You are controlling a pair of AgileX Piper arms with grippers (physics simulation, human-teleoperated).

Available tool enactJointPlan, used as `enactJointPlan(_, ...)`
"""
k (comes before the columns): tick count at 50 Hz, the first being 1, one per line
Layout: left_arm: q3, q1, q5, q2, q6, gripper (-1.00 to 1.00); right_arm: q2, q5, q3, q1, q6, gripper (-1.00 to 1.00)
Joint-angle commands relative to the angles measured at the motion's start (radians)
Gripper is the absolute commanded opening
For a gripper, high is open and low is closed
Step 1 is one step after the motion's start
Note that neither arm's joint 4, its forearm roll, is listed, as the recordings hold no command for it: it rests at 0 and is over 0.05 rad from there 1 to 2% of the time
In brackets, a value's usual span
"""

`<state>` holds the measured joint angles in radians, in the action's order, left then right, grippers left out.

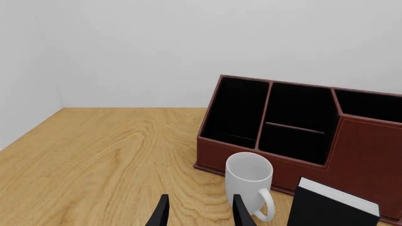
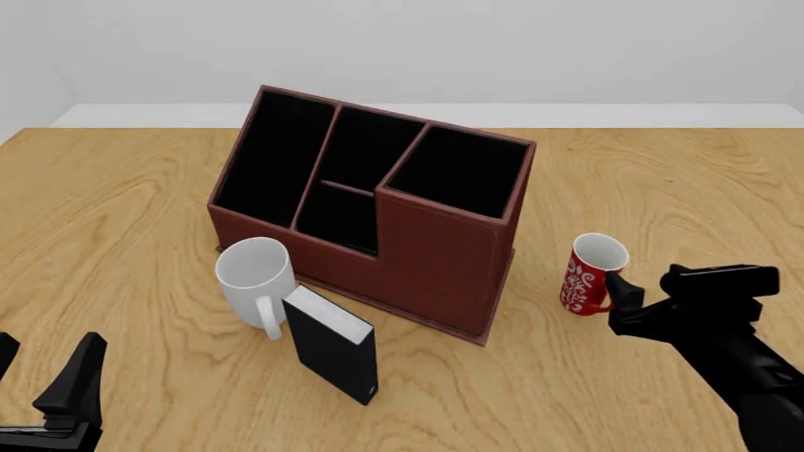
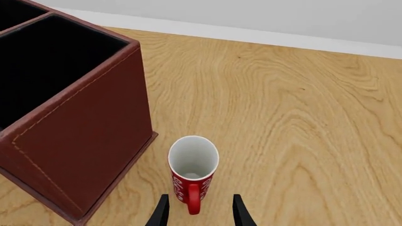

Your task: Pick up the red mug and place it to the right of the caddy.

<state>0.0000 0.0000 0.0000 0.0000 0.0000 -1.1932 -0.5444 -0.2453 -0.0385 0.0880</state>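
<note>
Small glossy red mug with white swirl pattern (image 2: 592, 274) stands upright on the light wood-grain table (image 2: 126, 217), right of the large dark red-brown leather-look caddy with black-lined compartments (image 2: 377, 212), near it but with a clear strip of table between them. White inside of the mug is visible, nothing in it. Its red handle points toward the near side, at the right gripper (image 2: 624, 299). In the right wrist view the mug (image 3: 192, 170) sits just ahead of that gripper (image 3: 197, 214), handle in line with the gap between the two black fingers (image 3: 161, 213); fingers are parted wider than the handle and grip nothing, no contact that I can see. Caddy corner (image 3: 75, 127) is beside the mug in that view, not touching it. Left gripper (image 2: 70, 381) is low at the near left edge of the table, well apart from everything; the left wrist view shows its fingers (image 1: 162, 214) spread with nothing between them (image 1: 198, 214). Plain white mug (image 2: 256, 275) stands upright at the caddy's near-left side, just beside its base, handle facing near. Small black book-like box with a white edge (image 2: 333, 343) stands tilted just near-right of the white mug, close to the caddy's front.
</note>
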Motion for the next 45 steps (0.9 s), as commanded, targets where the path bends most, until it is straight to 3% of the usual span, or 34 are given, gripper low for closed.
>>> enactJointPlan(1, 0.0, 0.0, 0.0, 0.0, 0.0, 1.0, -0.109, -0.065, -0.015, -0.014, 0.009, 1.0)
enactJointPlan(45, 0.0, 0.0, 0.0, 0.0, 0.0, 1.0, -0.266, -0.148, -0.028, -0.025, -0.006, 1.0)
